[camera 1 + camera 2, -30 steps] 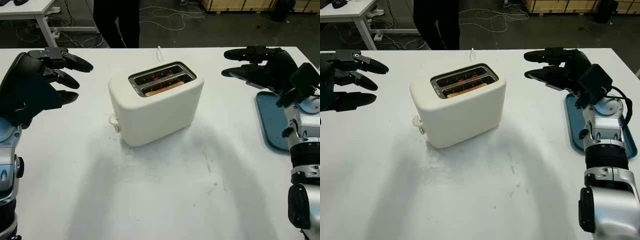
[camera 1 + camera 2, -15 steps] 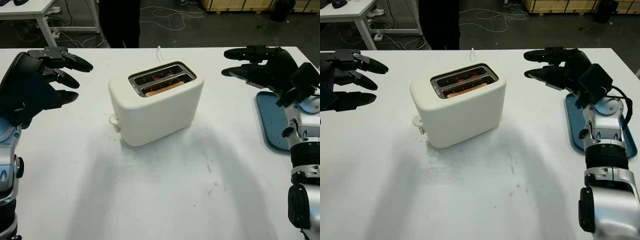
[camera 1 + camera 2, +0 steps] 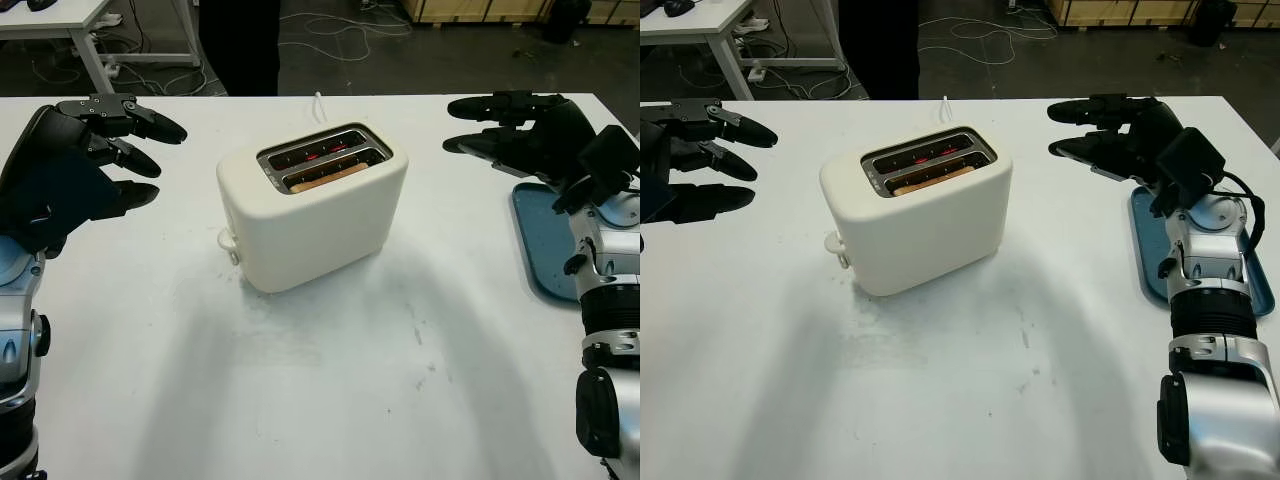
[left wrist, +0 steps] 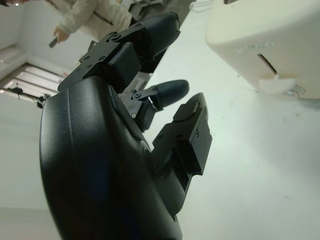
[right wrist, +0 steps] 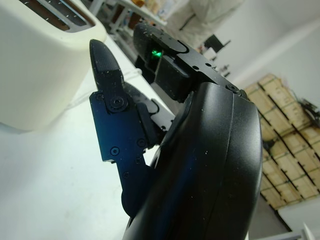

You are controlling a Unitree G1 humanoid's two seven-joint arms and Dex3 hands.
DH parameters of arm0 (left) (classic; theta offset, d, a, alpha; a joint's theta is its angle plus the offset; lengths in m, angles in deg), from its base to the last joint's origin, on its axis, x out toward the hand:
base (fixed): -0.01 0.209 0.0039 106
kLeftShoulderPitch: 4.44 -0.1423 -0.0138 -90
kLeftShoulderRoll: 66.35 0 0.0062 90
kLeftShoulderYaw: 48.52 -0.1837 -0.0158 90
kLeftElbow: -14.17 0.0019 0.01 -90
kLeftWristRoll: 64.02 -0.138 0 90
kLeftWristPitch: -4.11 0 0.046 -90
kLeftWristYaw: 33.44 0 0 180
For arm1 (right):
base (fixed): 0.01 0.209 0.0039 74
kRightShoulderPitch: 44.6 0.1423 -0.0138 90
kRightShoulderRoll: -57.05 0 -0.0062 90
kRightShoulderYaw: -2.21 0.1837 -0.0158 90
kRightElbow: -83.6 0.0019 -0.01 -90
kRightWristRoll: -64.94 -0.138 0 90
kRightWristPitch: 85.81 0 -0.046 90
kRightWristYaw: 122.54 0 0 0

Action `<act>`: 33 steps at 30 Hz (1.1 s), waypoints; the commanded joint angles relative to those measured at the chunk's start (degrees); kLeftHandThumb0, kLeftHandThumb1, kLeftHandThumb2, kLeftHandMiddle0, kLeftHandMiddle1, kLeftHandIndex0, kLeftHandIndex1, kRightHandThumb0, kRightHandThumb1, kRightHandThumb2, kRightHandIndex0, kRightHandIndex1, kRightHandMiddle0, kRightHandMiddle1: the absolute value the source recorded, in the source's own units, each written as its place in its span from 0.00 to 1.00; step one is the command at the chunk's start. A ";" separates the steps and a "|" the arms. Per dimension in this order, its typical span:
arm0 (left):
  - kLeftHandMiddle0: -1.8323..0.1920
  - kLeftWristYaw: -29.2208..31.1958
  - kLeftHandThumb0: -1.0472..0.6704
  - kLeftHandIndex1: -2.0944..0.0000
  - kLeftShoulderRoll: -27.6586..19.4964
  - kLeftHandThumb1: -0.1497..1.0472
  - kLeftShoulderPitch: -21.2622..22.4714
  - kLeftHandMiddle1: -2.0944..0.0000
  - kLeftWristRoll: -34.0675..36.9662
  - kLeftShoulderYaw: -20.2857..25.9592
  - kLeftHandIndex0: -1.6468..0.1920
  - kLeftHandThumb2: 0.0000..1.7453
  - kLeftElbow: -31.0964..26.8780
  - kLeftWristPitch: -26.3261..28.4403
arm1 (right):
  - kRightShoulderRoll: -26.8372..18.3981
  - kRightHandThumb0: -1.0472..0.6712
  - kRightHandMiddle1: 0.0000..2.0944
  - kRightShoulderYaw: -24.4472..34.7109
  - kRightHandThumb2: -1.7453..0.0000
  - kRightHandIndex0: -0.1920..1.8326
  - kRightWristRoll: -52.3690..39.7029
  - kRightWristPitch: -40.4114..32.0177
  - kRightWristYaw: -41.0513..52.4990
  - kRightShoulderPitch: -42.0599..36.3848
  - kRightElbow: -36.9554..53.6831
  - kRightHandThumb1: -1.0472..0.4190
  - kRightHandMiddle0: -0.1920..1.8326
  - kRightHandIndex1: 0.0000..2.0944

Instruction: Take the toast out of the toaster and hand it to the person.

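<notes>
Toast (image 3: 328, 178): one slice, seated in the near slot of the cream toaster (image 3: 310, 222), which stands mid-table on the white table (image 3: 330, 400); far slot glows red inside. Not yet touched.
Left hand (image 3: 75, 165): empty, fingers uncurled, raised well to the toaster's left.
Right hand (image 3: 1118, 135): empty, fingers extended, raised well to the toaster's right, above a blue tray (image 3: 1145, 255).
Person (image 3: 240, 40): dark-clad legs beyond the far table edge.
Status: nothing done. You have yet to reach in, grasp, lift and hand over.
</notes>
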 commanded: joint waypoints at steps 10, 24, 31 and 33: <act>0.63 -0.92 0.92 0.64 0.53 0.89 1.18 0.41 0.17 -0.05 0.55 0.08 0.60 -0.21 | 0.01 0.39 0.00 0.28 1.00 0.61 -0.32 1.30 0.44 2.06 -2.12 0.12 0.54 0.01; 0.65 -0.99 0.91 0.58 0.39 0.89 1.74 0.37 0.16 -0.69 0.58 0.07 2.08 -1.73 | -0.13 0.37 0.00 0.07 1.00 0.62 0.05 1.69 0.85 3.39 -3.25 0.13 0.55 0.01; 0.65 -0.98 0.91 0.57 0.73 0.89 1.57 0.37 0.69 -0.38 0.58 0.08 1.88 -1.47 | 0.14 0.38 0.00 0.15 1.00 0.62 -0.13 1.23 0.49 3.08 -2.59 0.13 0.55 0.00; 0.65 -0.85 0.91 0.56 0.63 0.89 1.46 0.37 0.75 -0.33 0.59 0.08 1.95 -1.97 | 0.18 0.38 0.00 0.15 1.00 0.62 -0.16 1.38 0.54 3.01 -2.54 0.13 0.56 0.00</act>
